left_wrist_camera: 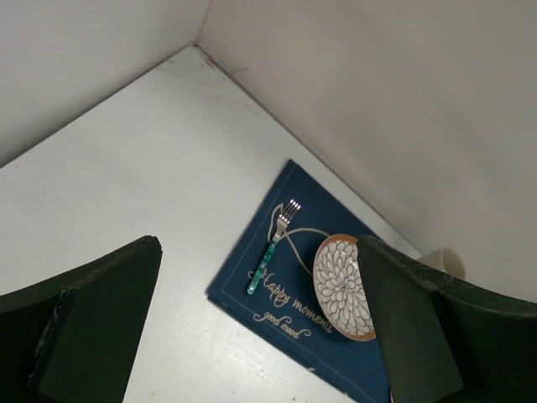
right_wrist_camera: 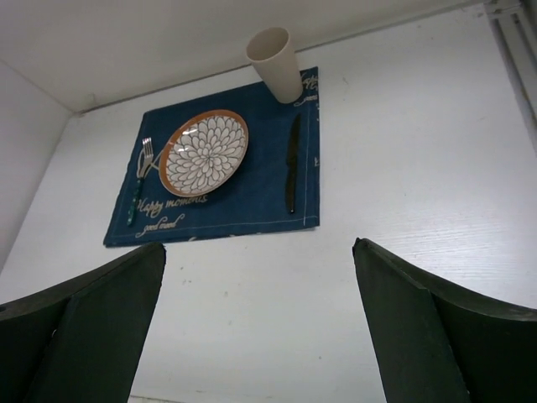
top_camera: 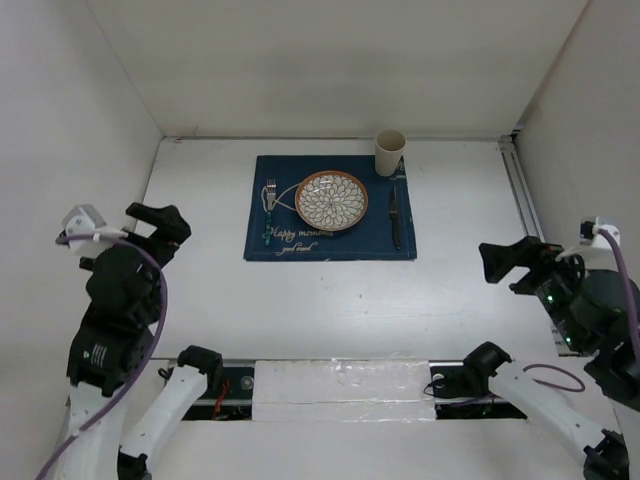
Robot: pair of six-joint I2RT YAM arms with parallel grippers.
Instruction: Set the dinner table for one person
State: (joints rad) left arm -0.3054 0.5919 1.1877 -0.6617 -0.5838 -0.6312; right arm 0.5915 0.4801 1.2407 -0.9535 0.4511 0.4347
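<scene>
On the white dinner table (top_camera: 330, 310) lies a navy placemat (top_camera: 300, 245) holding a flower-patterned plate (top_camera: 331, 200). A green-handled fork (top_camera: 269, 212) lies left of the plate and a dark knife (top_camera: 395, 217) right of it. A beige cup (top_camera: 390, 152) stands on the mat's far right corner. My left gripper (top_camera: 165, 228) hovers open at the table's left side, well off the mat. My right gripper (top_camera: 500, 265) hovers open at the right side. Nothing is between either pair of fingers. The left wrist view shows the fork (left_wrist_camera: 273, 243) and plate (left_wrist_camera: 340, 285); the right wrist view shows the plate (right_wrist_camera: 204, 152), knife (right_wrist_camera: 292, 162) and cup (right_wrist_camera: 274, 63).
White walls enclose the table on the left, back and right. A metal rail (top_camera: 522, 190) runs along the right edge. The arm bases and a taped strip (top_camera: 340, 390) sit at the near edge.
</scene>
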